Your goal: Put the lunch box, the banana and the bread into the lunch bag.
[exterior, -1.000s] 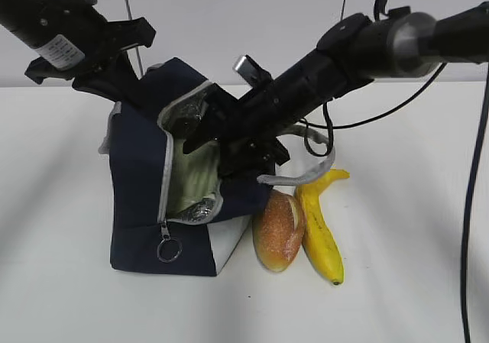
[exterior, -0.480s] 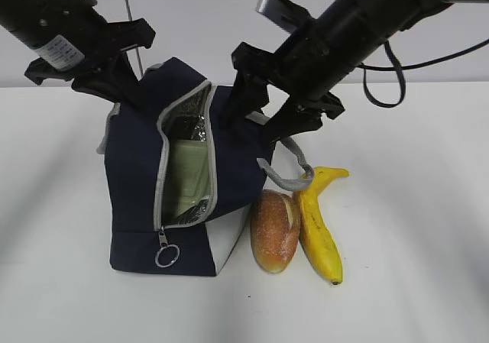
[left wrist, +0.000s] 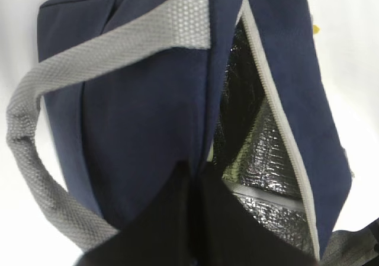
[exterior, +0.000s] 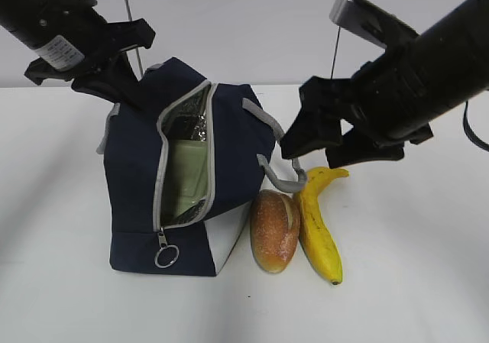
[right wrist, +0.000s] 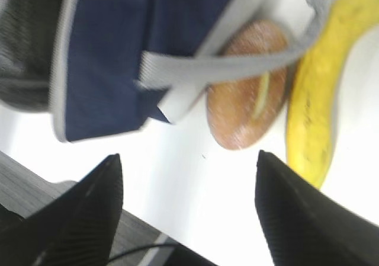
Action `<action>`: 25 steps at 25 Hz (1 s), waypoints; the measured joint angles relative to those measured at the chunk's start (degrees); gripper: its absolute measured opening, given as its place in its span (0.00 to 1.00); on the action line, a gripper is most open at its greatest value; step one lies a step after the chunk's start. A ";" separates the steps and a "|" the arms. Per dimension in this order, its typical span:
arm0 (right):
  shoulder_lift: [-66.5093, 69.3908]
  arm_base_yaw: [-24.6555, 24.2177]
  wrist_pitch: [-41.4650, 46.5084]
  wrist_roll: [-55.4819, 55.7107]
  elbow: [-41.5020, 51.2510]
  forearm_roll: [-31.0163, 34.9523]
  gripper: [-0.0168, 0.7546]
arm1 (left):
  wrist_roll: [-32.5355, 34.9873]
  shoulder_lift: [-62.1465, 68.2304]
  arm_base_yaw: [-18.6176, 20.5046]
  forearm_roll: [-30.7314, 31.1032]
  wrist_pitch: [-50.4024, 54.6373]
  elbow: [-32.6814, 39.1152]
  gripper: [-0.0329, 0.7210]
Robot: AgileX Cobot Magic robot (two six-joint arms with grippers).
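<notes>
The navy lunch bag stands on the white table with its zipper open. The pale green lunch box stands inside the opening against the silver lining. My left gripper is shut on the bag's top edge at the rear left; in the left wrist view its fingers pinch the navy fabric. The bread and banana lie side by side right of the bag. My right gripper hangs open and empty just above them, with bread and banana ahead of its fingertips.
A grey webbing handle droops off the bag's right side over the bread's far end. The zipper's ring pull hangs at the bag's lower front. Another handle loops off the bag's back. White table stretches to the right and front.
My right gripper has drawn out of the bag's opening, going up and then right, leaving the lunch box inside. It now hangs over the bread and banana. The left gripper has not moved.
</notes>
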 joint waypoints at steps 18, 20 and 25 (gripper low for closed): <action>10.92 0.00 -1.57 0.00 6.24 -9.75 0.69 | 0.18 0.00 0.00 0.05 0.17 0.00 0.04; 13.20 0.00 -2.44 0.00 6.24 -10.01 0.69 | 0.18 0.00 0.00 0.05 0.22 0.00 0.04; 17.33 0.00 -4.62 0.00 5.06 -11.49 0.69 | 0.18 0.00 0.00 0.05 0.22 0.00 0.04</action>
